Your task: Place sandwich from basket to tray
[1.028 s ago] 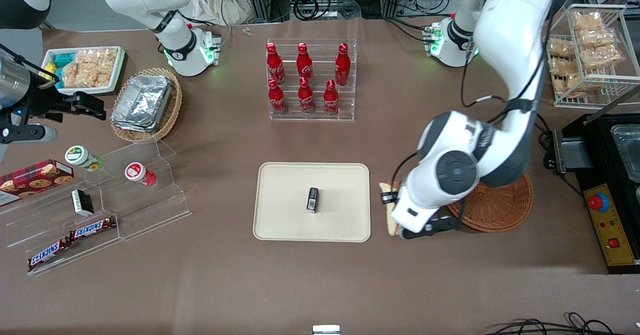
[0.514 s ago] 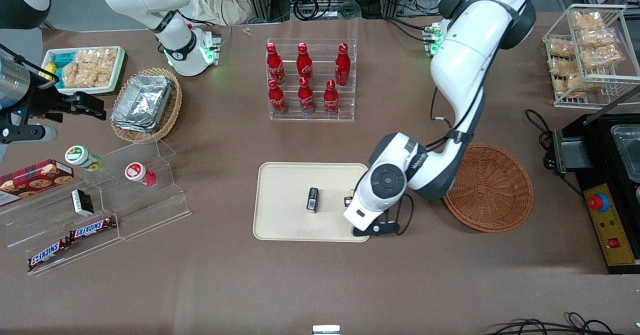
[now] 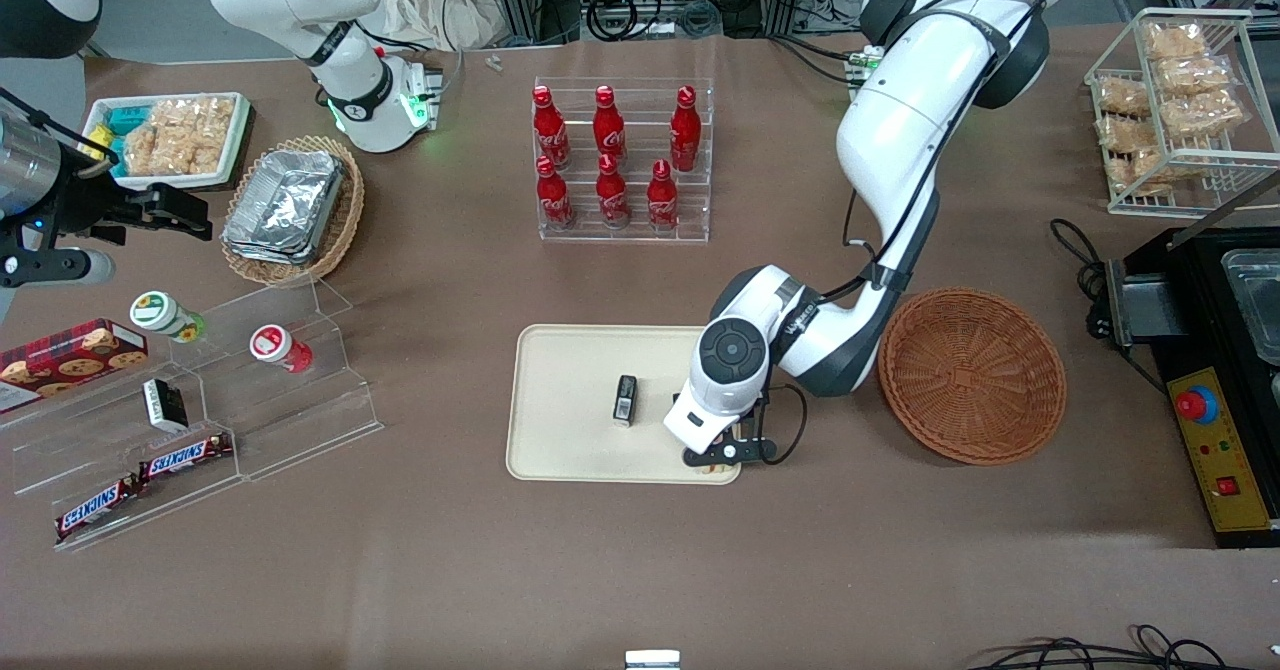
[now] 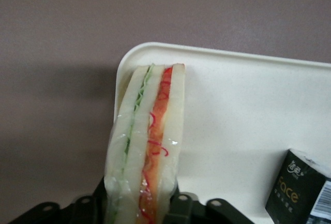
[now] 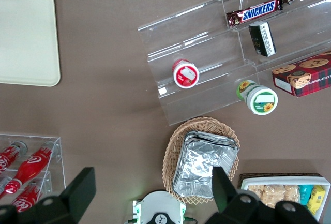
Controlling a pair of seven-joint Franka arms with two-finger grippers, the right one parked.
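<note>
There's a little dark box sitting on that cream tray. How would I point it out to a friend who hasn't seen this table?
Find the cream tray nearer the front camera than the rack of red bottles. The small black box stands near its middle, beside the pincer, which holds the wrapped sandwich over the tray's corner. It is the only dark thing on the tray, with gold lettering.

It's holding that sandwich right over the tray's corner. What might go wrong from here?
The gripper grips the sandwich over the tray corner, close to the rim, so a release here might leave it half on the table. Moved inward instead, it could bump the small black box already on the tray.
</note>
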